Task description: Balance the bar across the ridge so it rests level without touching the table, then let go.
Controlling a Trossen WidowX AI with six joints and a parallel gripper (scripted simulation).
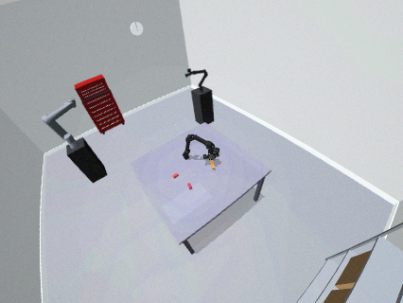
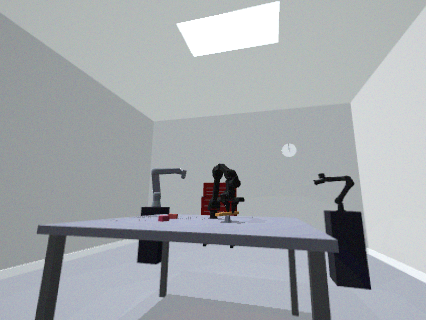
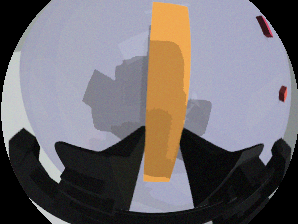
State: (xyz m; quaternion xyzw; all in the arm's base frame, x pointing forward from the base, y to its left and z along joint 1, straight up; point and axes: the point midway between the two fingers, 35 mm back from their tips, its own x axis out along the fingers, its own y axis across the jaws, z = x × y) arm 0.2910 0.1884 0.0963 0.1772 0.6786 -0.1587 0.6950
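My gripper [image 3: 162,131] is clamped on the flat orange bar [image 3: 166,90], which runs straight out ahead of my fingers above the table [image 3: 80,43], its underside and the ridge below hidden.

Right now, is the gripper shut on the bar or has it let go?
Shut on it. In the wrist view the orange bar runs between the gripper fingers; the exterior view shows it still resting on its stand.

High far corner view looking down on the whole room, low exterior view at tabletop [image 2: 190,232] edge, close wrist view straight down, all sharing the tabletop.
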